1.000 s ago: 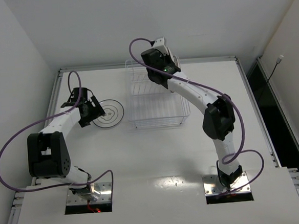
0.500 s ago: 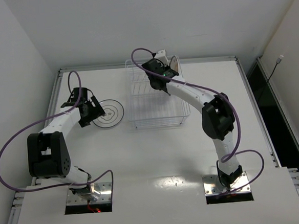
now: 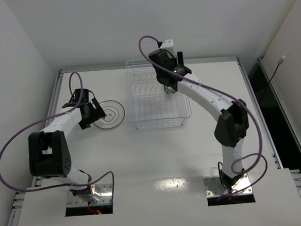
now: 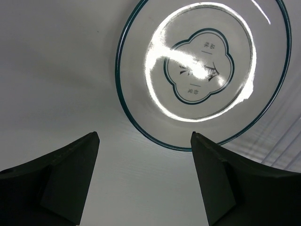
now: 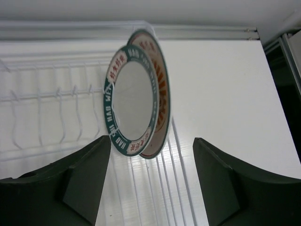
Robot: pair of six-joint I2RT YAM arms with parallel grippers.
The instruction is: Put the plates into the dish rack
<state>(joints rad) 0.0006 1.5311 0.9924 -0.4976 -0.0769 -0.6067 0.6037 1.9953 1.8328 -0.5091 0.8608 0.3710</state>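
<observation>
The left gripper [image 4: 143, 141], fingers spread and empty, hovers low at the rim of the flat white plate with thin dark rings [image 4: 202, 70], left of centre in the top view beside the white wire dish rack [image 3: 155, 113]. The right gripper [image 5: 150, 141], also spread, hangs over the green-rimmed plate [image 5: 128, 106] and the orange-patterned plate [image 5: 161, 89], both upright in the rack. This is likely the last pickup, and a finger must slip under that rim. The left arm is folded with its wrist low.

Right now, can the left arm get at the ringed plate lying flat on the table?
Probably yes. The left gripper hangs open just short of the near rim of the ringed plate, nothing showing between them, and the dish rack stands off to its side.
</observation>
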